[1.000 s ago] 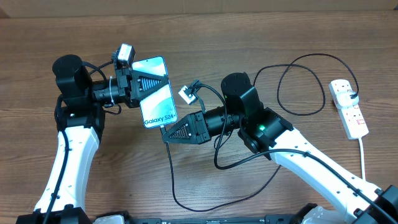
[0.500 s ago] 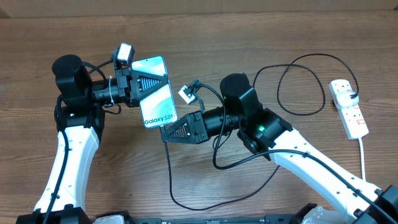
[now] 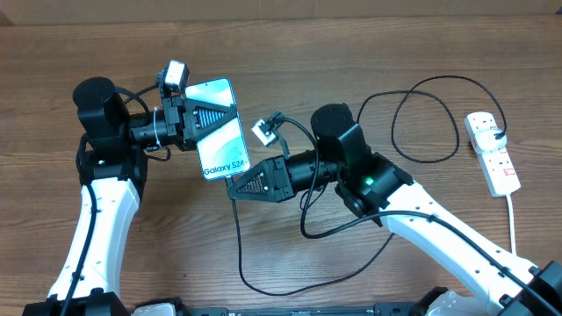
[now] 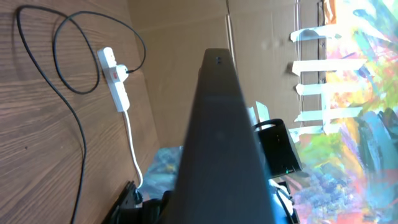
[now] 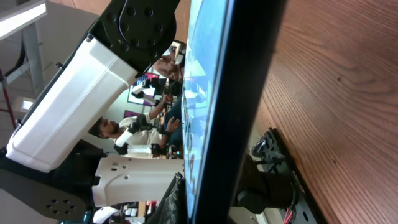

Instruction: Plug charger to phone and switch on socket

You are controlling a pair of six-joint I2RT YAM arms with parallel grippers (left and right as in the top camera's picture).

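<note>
Nothing is seen to have shifted across the last second: both arms, the phone and the cable are found in the same places in the overhead view.

The phone (image 3: 224, 132) is kept lifted off the table (image 3: 176, 263) at about 10 o'clock from the centre. It is clamped across its upper half by the left gripper (image 3: 213, 112), whose fingers are closed on it. The short edge marked "Galaxy S24" is turned toward 5 o'clock, presumably so that the port is offered to the other arm.

The right gripper (image 3: 234, 187) is set against that edge. Its fingers appear pressed together on the end of the charger (image 3: 239, 237), though the connector itself is hidden. Whether it is seated cannot be told.

From there, slack cable is trailed toward 6 o'clock and looped round to the socket (image 3: 493, 154), which lies at 3 o'clock near the table's edge, well apart from both grippers. Open wood is left between the right arm and the socket, crossed only by 1 cable loop. The switches are judged untouched.
</note>
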